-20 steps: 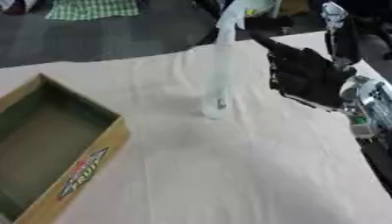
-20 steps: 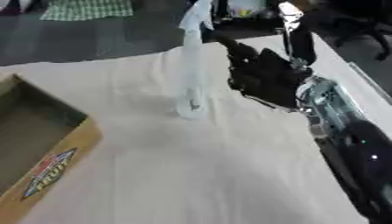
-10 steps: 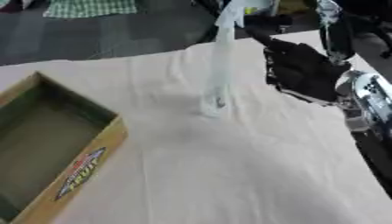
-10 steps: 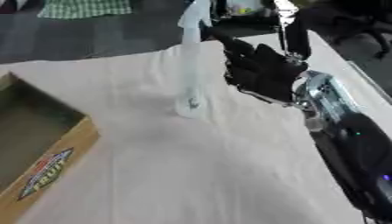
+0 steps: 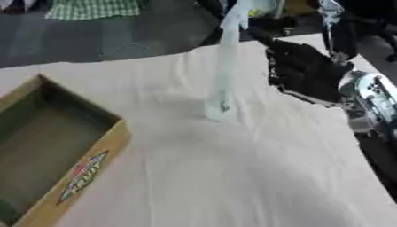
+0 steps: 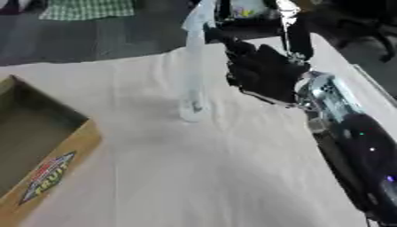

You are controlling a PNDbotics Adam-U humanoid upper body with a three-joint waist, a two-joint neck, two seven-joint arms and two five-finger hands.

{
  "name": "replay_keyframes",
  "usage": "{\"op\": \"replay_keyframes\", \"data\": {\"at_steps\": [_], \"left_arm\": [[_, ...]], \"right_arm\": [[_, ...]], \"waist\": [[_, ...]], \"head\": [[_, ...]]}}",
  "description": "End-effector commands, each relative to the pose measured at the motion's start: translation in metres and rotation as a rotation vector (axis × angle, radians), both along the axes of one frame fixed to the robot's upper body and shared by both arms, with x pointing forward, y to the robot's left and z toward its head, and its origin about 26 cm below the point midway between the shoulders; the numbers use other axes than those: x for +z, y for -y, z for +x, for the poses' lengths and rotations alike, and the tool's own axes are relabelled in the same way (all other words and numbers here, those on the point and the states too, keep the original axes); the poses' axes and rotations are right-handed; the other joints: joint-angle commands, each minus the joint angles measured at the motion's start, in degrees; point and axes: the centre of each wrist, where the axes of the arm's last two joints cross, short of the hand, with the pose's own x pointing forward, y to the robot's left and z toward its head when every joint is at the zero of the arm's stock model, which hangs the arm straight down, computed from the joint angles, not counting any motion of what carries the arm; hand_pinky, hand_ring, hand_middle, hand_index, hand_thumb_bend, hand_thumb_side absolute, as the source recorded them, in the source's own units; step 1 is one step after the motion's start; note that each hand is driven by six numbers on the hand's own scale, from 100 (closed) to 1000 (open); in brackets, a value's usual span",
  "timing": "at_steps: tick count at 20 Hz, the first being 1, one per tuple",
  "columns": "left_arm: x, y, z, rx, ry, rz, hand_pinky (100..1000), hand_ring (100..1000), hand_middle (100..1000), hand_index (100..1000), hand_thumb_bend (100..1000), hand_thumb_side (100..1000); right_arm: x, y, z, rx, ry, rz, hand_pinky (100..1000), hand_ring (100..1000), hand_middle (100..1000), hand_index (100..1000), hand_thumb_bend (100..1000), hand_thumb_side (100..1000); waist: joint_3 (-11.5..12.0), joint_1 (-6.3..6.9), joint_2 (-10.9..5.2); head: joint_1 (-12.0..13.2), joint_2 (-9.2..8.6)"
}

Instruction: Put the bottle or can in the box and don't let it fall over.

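A clear plastic bottle (image 5: 223, 66) stands upright on the cloth-covered tabletop (image 5: 232, 168), well apart from the open cardboard box (image 5: 54, 150) at the left edge. The right hand (image 5: 304, 71) hovers just beside the bottle on its right, fingers (image 5: 273, 66) relaxed and spread, grasping nothing. The box holds nothing visible.

Both views look down from the robot's head onto the cloth-covered desk (image 5: 232, 177), tilted forward so dark floor shows along the top edge; they sit side by side, near the work. Both share the clear bottle (image 5: 225, 66), the cardboard box (image 5: 54, 146) at left and the right hand (image 6: 263, 71); the right eye view cuts off more of the box and shows more of the right forearm.
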Motion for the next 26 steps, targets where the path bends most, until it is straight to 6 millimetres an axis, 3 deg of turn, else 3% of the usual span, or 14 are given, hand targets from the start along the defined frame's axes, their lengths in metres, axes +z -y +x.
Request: {"op": "replay_keyframes", "data": {"at_steps": [1, 26], "left_arm": [[0.0100, -0.0005, -0.0025, -0.001, 0.031, 0.021, 1000, 715, 717, 865, 247, 864], [0.0120, 0.0007, -0.0015, -0.004, 0.038, 0.020, 1000, 712, 714, 865, 247, 865]], "right_arm": [[0.0113, 0.0024, -0.0024, -0.002, 0.020, -0.014, 100, 130, 251, 1000, 396, 1000], [0.0166, 0.0113, 0.0019, -0.022, 0.010, -0.018, 100, 126, 249, 1000, 393, 1000]], "waist": [[0.17, -0.18, -0.82], [0.56, -0.19, 0.01]], "head": [[-0.03, -0.64], [-0.59, -1.39]]}}
